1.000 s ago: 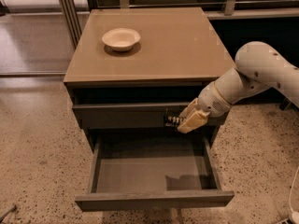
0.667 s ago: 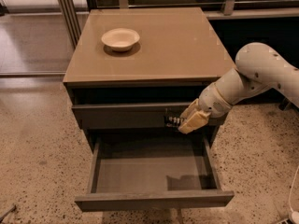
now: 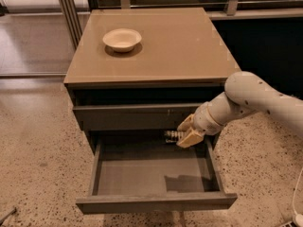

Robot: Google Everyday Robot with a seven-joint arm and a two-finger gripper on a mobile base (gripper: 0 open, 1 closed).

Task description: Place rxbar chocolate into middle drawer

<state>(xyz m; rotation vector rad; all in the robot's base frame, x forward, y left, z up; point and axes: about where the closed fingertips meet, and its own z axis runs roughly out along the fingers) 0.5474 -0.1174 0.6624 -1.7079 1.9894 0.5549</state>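
Note:
The rxbar chocolate (image 3: pixel 171 135) is a small black bar with white markings, held level in my gripper (image 3: pixel 181 136). The tan fingers (image 3: pixel 190 138) are shut on its right end. The white arm reaches in from the right. The bar hangs just below the closed upper drawer front (image 3: pixel 132 115), over the back of the open middle drawer (image 3: pixel 156 201). That drawer is pulled out, with a grey inside and nothing lying in it. The gripper casts a shadow on the drawer floor.
A white bowl (image 3: pixel 122 38) stands on the brown cabinet top (image 3: pixel 180 46), back left. Speckled floor surrounds the cabinet. Metal posts (image 3: pixel 68 8) and a glass wall stand behind at the left. A dark shelf unit is at the right.
My gripper has moved down a little with the bar, from in front of the upper drawer front to the space above the open drawer's back. The drawer and bowl have not moved.

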